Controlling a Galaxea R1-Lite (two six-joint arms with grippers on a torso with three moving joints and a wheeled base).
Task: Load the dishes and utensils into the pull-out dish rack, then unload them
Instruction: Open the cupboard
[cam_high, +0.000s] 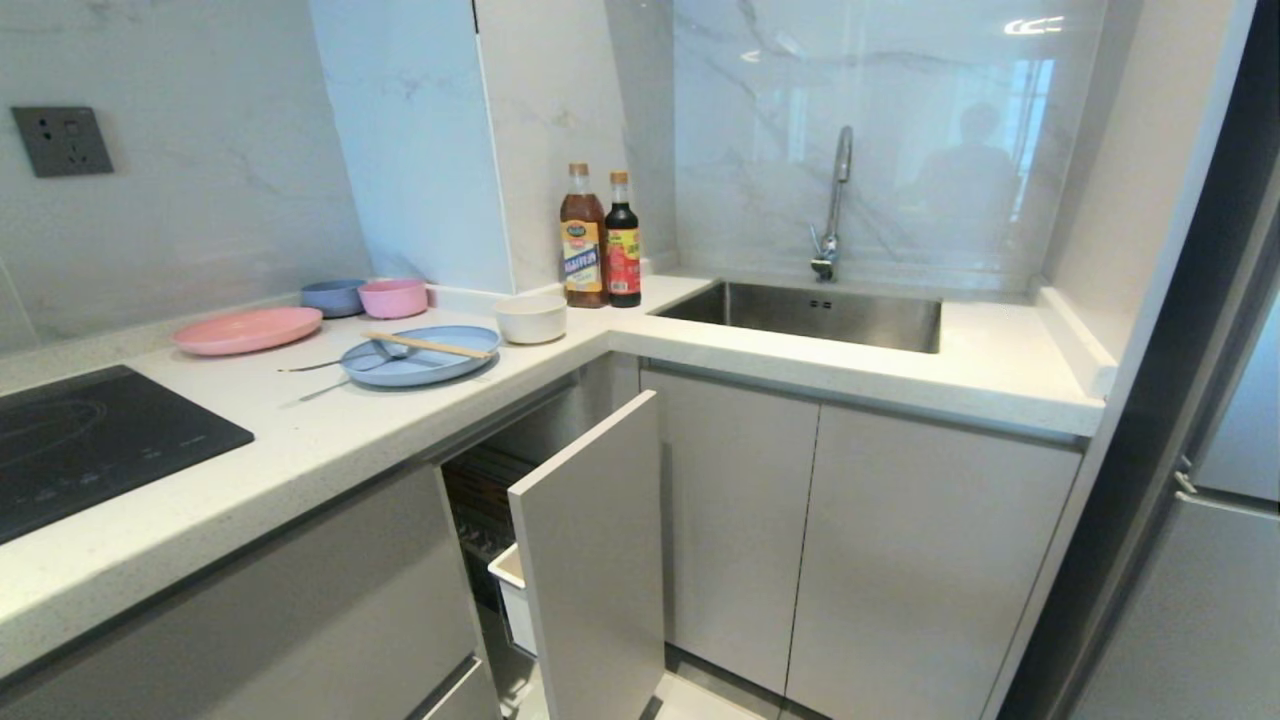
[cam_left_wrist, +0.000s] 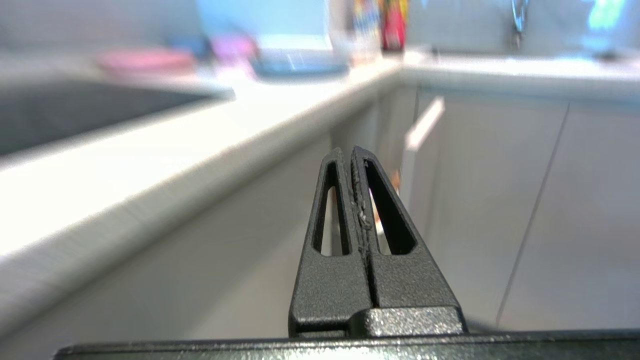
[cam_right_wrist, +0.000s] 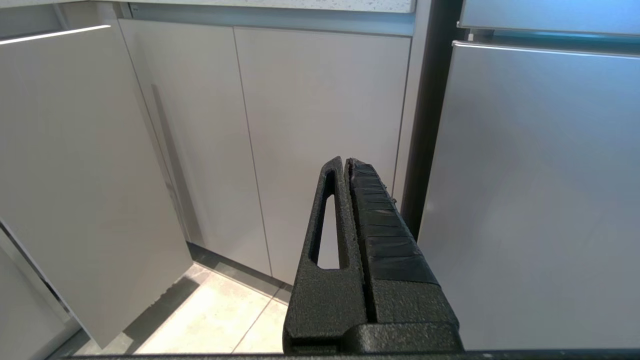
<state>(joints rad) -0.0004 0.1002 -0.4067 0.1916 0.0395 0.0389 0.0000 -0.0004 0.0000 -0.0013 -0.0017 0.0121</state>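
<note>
Pale blue plate (cam_high: 420, 360): wide, shallow, flat on white counter near corner. Light-wood chopsticks (cam_high: 425, 345): laid across plate. Grey metal fork (cam_high: 335, 365): head on plate's left rim, handle out onto counter. Cream-white bowl (cam_high: 530, 318): deep, upright, just beside plate. Pull-out dish rack (cam_high: 590, 560): drawn out below counter, narrow pale front forward, white tray edge and dark wire interior visible behind.
</note>
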